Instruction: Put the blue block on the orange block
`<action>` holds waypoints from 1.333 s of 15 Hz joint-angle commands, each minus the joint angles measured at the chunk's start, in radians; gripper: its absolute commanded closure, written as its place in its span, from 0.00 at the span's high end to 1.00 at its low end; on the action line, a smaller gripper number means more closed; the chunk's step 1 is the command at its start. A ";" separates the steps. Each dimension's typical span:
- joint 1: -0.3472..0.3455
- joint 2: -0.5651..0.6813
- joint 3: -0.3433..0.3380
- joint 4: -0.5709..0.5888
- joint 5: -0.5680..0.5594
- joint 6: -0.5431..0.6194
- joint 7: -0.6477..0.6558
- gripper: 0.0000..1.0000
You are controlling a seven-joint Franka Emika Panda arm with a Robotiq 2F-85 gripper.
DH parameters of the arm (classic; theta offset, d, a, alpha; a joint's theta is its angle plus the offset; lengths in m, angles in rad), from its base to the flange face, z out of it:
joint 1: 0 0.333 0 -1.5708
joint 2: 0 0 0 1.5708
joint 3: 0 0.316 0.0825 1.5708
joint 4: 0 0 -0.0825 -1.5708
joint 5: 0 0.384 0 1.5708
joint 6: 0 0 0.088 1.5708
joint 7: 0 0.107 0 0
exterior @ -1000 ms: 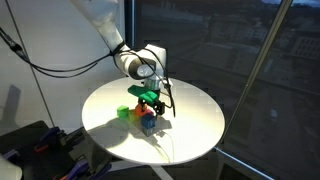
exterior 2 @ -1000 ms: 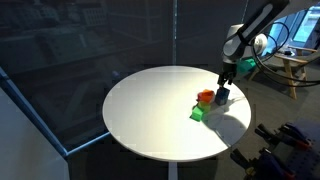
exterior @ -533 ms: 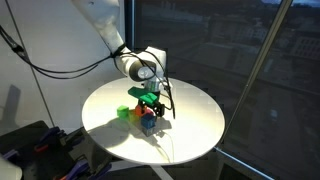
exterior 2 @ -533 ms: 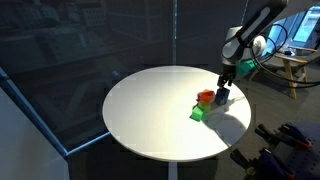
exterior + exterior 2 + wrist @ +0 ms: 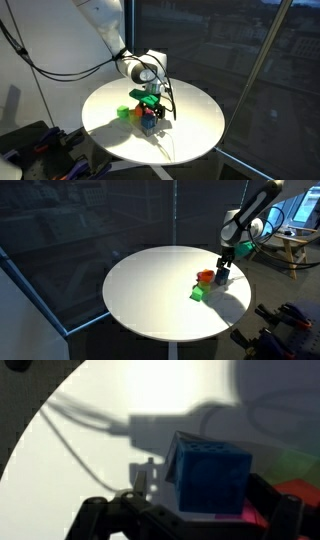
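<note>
The blue block (image 5: 212,472) sits between my gripper's (image 5: 200,510) two black fingers in the wrist view, which is wide open just above the white table. In both exterior views the gripper (image 5: 150,106) (image 5: 223,270) hangs over the cluster of cubes with the blue block (image 5: 148,122) (image 5: 221,278) at its tips. The orange block (image 5: 205,277) (image 5: 135,112) stands right beside it on top of other cubes. In the wrist view its red edge (image 5: 300,493) shows at the lower right, partly hidden by a finger.
A green cube (image 5: 198,294) (image 5: 306,460) lies near the orange block, and a yellow cube (image 5: 122,112) sits between them. The round white table (image 5: 195,112) (image 5: 150,290) ends close by. Dark glass walls stand behind it, and equipment stands beside it.
The gripper and the blue block have barely shifted. The other cubes have not moved.
</note>
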 commanded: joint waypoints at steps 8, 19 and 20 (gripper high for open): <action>0.008 0.027 -0.009 0.045 -0.034 -0.030 0.055 0.33; 0.030 -0.060 -0.037 0.071 -0.078 -0.127 0.150 0.30; 0.029 -0.071 -0.036 0.072 -0.073 -0.123 0.155 0.30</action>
